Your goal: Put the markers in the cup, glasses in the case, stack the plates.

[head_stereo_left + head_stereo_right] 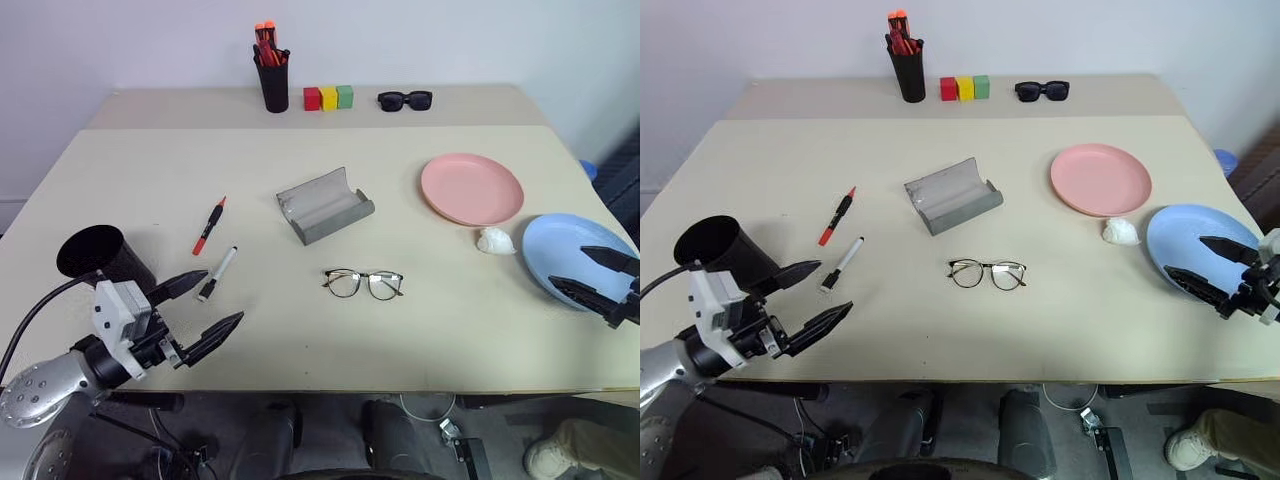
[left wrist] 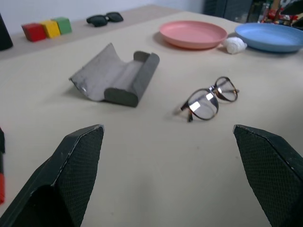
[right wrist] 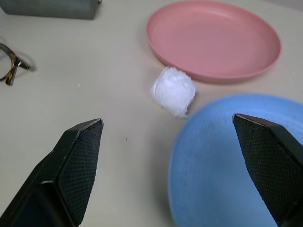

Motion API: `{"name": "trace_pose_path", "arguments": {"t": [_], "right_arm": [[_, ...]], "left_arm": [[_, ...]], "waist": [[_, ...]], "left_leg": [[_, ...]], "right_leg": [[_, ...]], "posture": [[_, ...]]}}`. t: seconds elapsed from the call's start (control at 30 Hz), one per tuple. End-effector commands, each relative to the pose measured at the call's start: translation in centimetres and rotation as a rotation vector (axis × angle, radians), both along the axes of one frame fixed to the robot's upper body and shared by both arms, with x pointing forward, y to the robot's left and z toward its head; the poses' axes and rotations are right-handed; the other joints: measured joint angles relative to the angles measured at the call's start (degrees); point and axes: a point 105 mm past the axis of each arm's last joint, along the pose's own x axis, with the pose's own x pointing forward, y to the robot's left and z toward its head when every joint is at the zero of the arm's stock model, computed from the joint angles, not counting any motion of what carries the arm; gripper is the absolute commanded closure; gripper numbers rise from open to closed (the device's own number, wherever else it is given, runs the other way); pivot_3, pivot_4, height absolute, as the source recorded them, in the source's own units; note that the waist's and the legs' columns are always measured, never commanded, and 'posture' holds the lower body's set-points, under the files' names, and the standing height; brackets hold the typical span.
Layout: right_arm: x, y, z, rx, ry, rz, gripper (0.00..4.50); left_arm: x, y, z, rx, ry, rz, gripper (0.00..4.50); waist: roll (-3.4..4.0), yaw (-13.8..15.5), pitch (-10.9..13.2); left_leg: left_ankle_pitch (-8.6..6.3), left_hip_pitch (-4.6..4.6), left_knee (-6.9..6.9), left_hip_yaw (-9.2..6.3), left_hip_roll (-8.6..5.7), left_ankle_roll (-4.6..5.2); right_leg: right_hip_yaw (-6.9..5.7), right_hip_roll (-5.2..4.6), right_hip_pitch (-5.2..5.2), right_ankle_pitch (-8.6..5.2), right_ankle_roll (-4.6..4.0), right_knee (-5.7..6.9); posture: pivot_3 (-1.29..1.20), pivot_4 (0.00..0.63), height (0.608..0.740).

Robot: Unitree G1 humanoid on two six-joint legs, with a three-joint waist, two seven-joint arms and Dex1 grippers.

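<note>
My left gripper (image 1: 205, 305) hangs open at the table's front left, beside the wide black cup (image 1: 100, 256). Just beyond it lie the white marker with a black cap (image 1: 217, 273) and the red marker (image 1: 209, 225). The grey case (image 1: 324, 205) lies open mid-table, and the wire-rimmed glasses (image 1: 363, 283) rest in front of it, lenses up. To the right sits the pink plate (image 1: 471, 188). The light blue plate (image 1: 575, 252) lies at the right edge, and my right gripper (image 1: 592, 273) is open over it with empty jaws.
A small white crumpled ball (image 1: 494, 240) lies between the two plates. At the back stand a tall black pen holder with orange-tipped pens (image 1: 271, 72), three coloured blocks (image 1: 328, 97) and black sunglasses (image 1: 404, 99). The table's front edge runs nearer to me than the tips of both grippers.
</note>
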Motion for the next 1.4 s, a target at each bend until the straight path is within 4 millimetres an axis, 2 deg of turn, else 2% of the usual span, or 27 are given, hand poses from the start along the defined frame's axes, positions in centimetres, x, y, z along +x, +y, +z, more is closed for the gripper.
{"name": "trace_pose_path", "arguments": {"t": [0.03, 0.1, 0.23, 0.4, 0.67, 0.83, 1.07, 1.17, 1.3, 1.4], "right_arm": [[0.7, 0.7, 1.6, -0.001, -0.071, 0.021, 0.06], [0.7, 1.1, 1.4, 0.003, -0.063, 0.033, 0.06], [1.2, 1.2, 2.4, 0.016, -0.088, 0.024, 0.06], [1.4, 1.1, 2.3, -0.002, -0.079, 0.035, 0.06], [1.6, 0.6, 2.4, -0.005, -0.091, 0.019, 0.06], [1.6, 0.3, 2.3, -0.011, -0.090, 0.018, 0.06], [2.0, 1.2, 2.4, 0.006, -0.106, 0.035, 0.06], [2.5, 2.5, 1.7, 0.014, -0.102, 0.039, 0.06], [3.4, 6.1, 1.8, 0.034, -0.127, 0.104, 0.06], [4.3, 8.8, 2.1, 0.056, -0.165, 0.168, 0.06]], "left_arm": [[0.3, 1.2, 0.4, 0.037, -0.052, 0.026, 0.00], [0.0, 0.8, 0.2, 0.028, -0.054, 0.019, 0.00], [0.3, 0.3, 0.4, 0.006, -0.075, 0.024, 0.00], [0.4, -0.6, -0.1, -0.005, -0.061, -0.002, 0.00], [0.9, -0.4, -0.2, -0.009, -0.054, -0.028, 0.00], [1.0, -0.3, -1.0, -0.009, -0.042, -0.046, 0.00], [1.3, 0.1, -1.3, -0.019, -0.057, -0.031, 0.00], [2.1, 0.3, -1.3, -0.022, -0.088, 0.007, 0.00], [3.7, -0.3, -0.7, -0.059, -0.109, 0.055, 0.00], [5.2, 0.2, -1.0, -0.027, -0.109, 0.115, 0.00]], "waist": [[0.06, -0.08, -0.04], [0.06, -0.06, -0.04], [0.05, 0.08, -0.03], [0.05, 0.11, -0.03], [0.07, 0.12, -0.04], [0.07, 0.00, -0.04], [0.07, -0.08, -0.04], [0.07, -0.09, -0.04], [0.08, 0.13, -0.04], [0.09, 0.08, -0.05]], "left_leg": [[0.00, 0.01, 0.01, 0.00, 0.00, 0.00], [0.00, 0.04, 0.03, 0.01, 0.00, 0.00], [0.00, 0.01, 0.02, 0.01, 0.01, 0.00], [0.00, 0.03, 0.02, 0.01, 0.00, 0.00], [0.00, 0.03, 0.02, 0.01, -0.02, 0.01], [0.00, 0.03, 0.01, 0.01, -0.04, 0.01], [0.00, 0.03, 0.02, 0.01, -0.03, 0.01], [0.00, 0.05, 0.01, 0.01, -0.03, 0.01], [0.00, 0.04, 0.05, -0.04, -0.01, 0.00], [0.01, 0.04, 0.06, -0.03, -0.08, 0.00]], "right_leg": [[0.00, 0.00, 0.01, 0.00, 0.00, 0.01], [0.00, 0.00, 0.03, 0.00, -0.01, 0.03], [0.01, -0.02, 0.03, 0.00, 0.00, 0.00], [0.01, -0.01, 0.03, 0.00, 0.00, 0.02], [0.01, 0.00, 0.03, 0.01, 0.00, 0.02], [0.01, 0.00, 0.03, 0.01, 0.00, 0.02], [0.01, 0.00, 0.02, 0.01, 0.00, 0.03], [0.01, 0.00, 0.03, 0.01, 0.00, 0.05], [0.01, 0.01, 0.02, 0.02, 0.03, 0.09], [0.01, 0.01, 0.02, 0.04, 0.05, 0.10]], "posture": [[0.00, 0.150, 0.740], [0.00, 0.150, 0.740], [0.00, 0.150, 0.740], [0.00, 0.150, 0.740], [0.00, 0.150, 0.740], [0.00, 0.150, 0.740], [0.00, 0.150, 0.740], [0.00, 0.150, 0.740], [0.00, 0.150, 0.740], [0.00, 0.150, 0.740]]}}
